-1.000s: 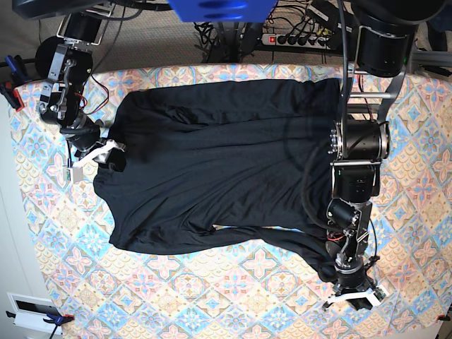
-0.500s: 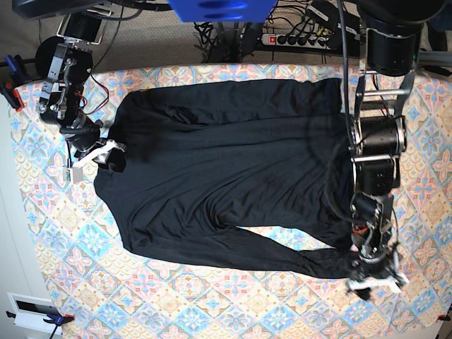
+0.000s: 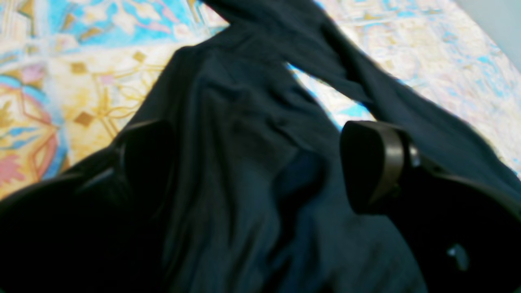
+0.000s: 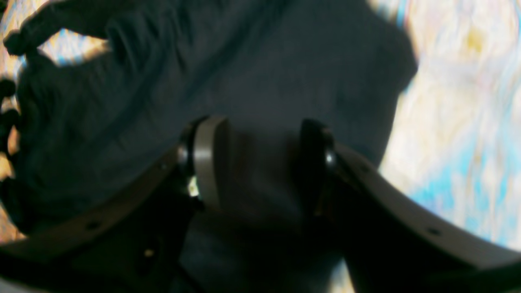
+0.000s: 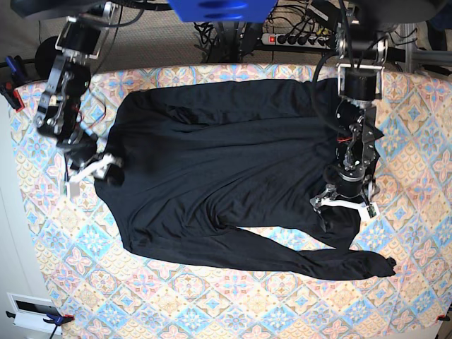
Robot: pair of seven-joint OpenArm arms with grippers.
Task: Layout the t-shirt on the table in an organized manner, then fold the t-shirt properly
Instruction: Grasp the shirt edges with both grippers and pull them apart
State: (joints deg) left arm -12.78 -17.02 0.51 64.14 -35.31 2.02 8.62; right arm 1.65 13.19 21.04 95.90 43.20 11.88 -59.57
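Observation:
The black t-shirt (image 5: 226, 162) lies spread flat on the patterned table (image 5: 212, 296). One long sleeve (image 5: 318, 261) stretches along its near side to the right. My left gripper (image 5: 344, 205) hovers over the shirt's right edge. In the left wrist view it (image 3: 260, 162) is open, its fingers (image 3: 374, 162) wide apart above loose fabric (image 3: 244, 122). My right gripper (image 5: 99, 168) sits at the shirt's left edge. In the right wrist view it (image 4: 260, 162) has its fingers (image 4: 207, 162) apart, with dark cloth (image 4: 244, 81) lying in the gap.
Beyond the table's far edge are a power strip and cables (image 5: 296, 39) and a blue part (image 5: 222, 8). A round black object (image 5: 44, 53) sits off the far left corner. A white box (image 5: 32, 311) lies off the near left corner.
My left gripper opened, let go of the sleeve end near the front right, and drew back to the shirt's right edge. The sleeve now lies stretched out. My right gripper's fingers have parted wider.

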